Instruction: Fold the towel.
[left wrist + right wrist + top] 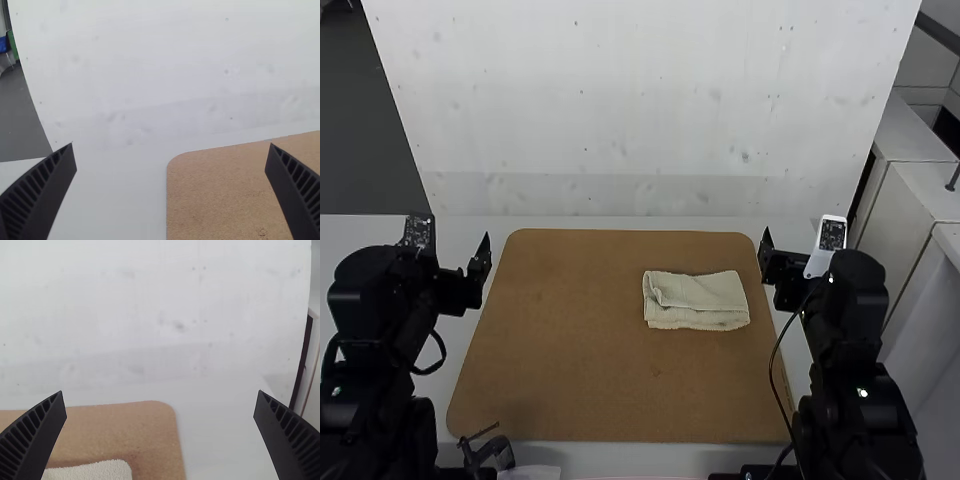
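1. The left arm (375,330) and the right arm (857,340) are black, with rounded joints.
2. The right one has a white housing (818,262) and a thin black cable (771,370).
3. The fingers (37,192) are black, tapered and have many ribs.

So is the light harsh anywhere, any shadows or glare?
High view: soft, fairly even light, with tiny bright spots on the black right arm; right wrist view: a soft shadow on the brown board along the towel; left wrist view: no harsh glare.
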Controlling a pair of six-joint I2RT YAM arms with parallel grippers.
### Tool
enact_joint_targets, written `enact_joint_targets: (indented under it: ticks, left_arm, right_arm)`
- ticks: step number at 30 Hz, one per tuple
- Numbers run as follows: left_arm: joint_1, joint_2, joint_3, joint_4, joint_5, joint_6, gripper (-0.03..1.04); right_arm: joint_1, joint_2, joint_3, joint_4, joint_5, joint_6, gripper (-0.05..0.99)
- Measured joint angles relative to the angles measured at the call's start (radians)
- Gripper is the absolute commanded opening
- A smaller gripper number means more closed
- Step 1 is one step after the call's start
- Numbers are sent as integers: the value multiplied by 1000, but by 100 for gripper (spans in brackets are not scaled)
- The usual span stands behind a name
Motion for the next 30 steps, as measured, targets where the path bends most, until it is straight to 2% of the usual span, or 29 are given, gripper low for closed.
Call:
enact_joint_targets:
  ticks: [1, 4, 7, 15, 30]
  left_arm:
    - [0, 0, 0, 0, 21, 10, 98]
    - [0, 0, -8, 5, 60, -7, 99]
    - [0, 0, -16, 5, 81, -18, 99]
    - [0, 0, -17, 6, 100, -26, 99]
    - [0, 0, -17, 6, 103, -29, 99]
  right_arm:
    - [0, 0, 0, 0, 0, 4, 96]
    - [0, 0, 0, 0, 0, 13, 96]
    - [0, 0, 0, 0, 0, 17, 96]
    - [0, 0, 0, 0, 0, 18, 96]
    - [0, 0, 0, 0, 0, 18, 96]
